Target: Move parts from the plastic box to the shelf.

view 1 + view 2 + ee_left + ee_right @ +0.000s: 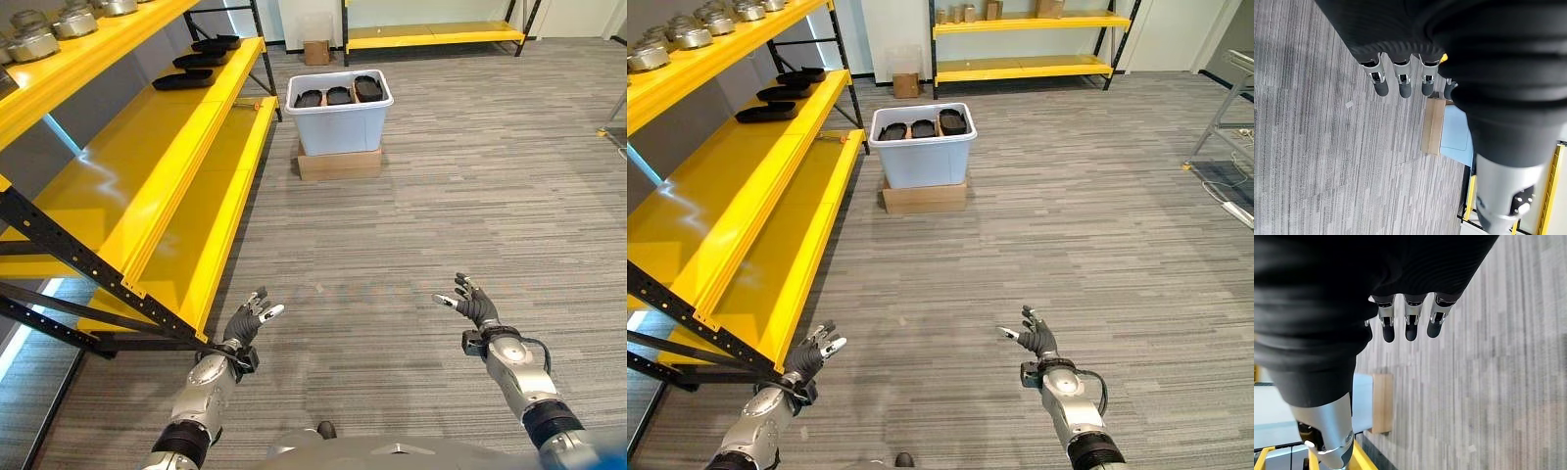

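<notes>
A pale plastic box (339,122) stands on a flat cardboard carton (339,163) far ahead on the carpet. It holds three black parts (338,95) side by side. The yellow shelf (147,166) runs along the left, and several black parts (199,61) lie at the far end of its middle level. My left hand (250,320) hangs open low by the shelf's near corner, holding nothing. Low on the right, my right hand (473,305) is open and empty too. The box (1457,132) and carton (1432,126) also show past my left hand's fingers (1403,83).
Silver metal parts (39,34) sit on the shelf's upper level. A black diagonal brace (93,264) crosses the shelf's near end. Another yellow rack (1019,44) lines the back wall, with a small cardboard box (316,52) beside it. Grey carpet (441,206) lies between me and the box.
</notes>
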`<state>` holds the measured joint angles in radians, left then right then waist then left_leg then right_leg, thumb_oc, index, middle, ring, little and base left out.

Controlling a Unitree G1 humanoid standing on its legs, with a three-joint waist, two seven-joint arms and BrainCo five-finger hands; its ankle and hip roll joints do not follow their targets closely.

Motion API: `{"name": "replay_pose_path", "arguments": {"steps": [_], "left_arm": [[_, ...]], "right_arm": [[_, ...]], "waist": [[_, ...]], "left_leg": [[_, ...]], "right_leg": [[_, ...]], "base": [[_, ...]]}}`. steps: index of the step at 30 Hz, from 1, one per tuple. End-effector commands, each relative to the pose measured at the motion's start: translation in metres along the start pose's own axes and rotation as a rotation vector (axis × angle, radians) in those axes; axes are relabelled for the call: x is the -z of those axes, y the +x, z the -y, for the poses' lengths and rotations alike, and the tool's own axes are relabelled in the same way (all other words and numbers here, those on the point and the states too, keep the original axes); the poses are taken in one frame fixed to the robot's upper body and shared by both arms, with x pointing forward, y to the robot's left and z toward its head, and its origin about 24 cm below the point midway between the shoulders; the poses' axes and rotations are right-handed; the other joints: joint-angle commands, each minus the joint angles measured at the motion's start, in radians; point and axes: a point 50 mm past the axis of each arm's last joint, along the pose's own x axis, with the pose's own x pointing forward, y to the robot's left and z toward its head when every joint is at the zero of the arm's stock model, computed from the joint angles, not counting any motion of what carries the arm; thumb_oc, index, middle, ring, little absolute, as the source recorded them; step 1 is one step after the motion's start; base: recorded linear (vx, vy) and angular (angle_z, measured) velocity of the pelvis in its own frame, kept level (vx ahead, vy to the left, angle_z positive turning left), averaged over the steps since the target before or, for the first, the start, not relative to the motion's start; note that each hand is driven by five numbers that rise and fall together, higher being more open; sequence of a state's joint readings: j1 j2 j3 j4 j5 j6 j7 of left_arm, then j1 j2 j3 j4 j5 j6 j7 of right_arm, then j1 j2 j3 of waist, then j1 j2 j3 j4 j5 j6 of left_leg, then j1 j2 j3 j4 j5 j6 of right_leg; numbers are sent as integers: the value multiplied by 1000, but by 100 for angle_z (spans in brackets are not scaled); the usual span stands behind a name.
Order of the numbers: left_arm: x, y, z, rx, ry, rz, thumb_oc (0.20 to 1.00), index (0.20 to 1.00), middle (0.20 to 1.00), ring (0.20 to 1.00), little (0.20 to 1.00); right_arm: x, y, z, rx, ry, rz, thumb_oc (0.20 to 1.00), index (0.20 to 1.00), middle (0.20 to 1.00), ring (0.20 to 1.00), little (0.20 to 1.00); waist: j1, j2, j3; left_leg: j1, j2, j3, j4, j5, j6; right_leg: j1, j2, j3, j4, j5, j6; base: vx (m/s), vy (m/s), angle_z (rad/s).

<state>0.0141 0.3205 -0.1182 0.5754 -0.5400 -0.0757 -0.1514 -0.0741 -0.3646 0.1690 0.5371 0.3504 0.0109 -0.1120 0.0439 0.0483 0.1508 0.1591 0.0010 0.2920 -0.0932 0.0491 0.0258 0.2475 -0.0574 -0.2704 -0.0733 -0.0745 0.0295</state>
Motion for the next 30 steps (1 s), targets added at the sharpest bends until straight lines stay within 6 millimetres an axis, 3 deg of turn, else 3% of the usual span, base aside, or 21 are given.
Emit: {"name": "replay_pose_path", "arguments": {"steps": [1,4,9,14,22,30], "left_arm": [[-28,11,2,17,110,97,1000,1000,1000,1000,1000],[-40,11,6,50,254,143,1000,1000,1000,1000,1000],[-58,11,19,166,278,195,1000,1000,1000,1000,1000],[-77,9,40,280,301,270,1000,1000,1000,1000,1000],[-87,8,49,336,259,262,1000,1000,1000,1000,1000],[-84,11,37,273,297,204,1000,1000,1000,1000,1000]], "right_arm": [[-24,7,-5,17,28,87,1000,1000,1000,1000,1000],[-23,7,-6,30,20,81,1000,1000,1000,1000,1000],[-27,8,-3,37,35,88,1000,1000,1000,1000,1000],[-43,11,-10,-2,4,154,1000,1000,1000,1000,1000],[-44,10,-9,17,14,153,1000,1000,1000,1000,1000],[-45,8,-3,15,50,164,1000,1000,1000,1000,1000]], "waist": [[9,-31,-13],[5,-28,-12],[6,-20,-8],[14,-16,-11],[19,-24,-18],[12,-31,-12]], "left_leg": [[32,57,29,49,-63,-75],[27,58,34,51,-63,-74],[25,57,35,53,-64,-73],[25,55,33,57,-67,-69],[27,45,23,54,-72,-59],[23,17,8,51,-84,-32]], "right_leg": [[-59,-97,-59,-14,126,77],[-65,-97,-56,-14,125,77],[-66,-97,-56,-14,125,76],[-62,-98,-62,-14,124,74],[-57,-98,-56,-11,123,76],[-74,-106,-34,45,103,87]], "base": [[0,0,0],[-21,22,-4],[-11,18,-1],[-9,46,-1],[10,63,0],[5,121,0]]}}
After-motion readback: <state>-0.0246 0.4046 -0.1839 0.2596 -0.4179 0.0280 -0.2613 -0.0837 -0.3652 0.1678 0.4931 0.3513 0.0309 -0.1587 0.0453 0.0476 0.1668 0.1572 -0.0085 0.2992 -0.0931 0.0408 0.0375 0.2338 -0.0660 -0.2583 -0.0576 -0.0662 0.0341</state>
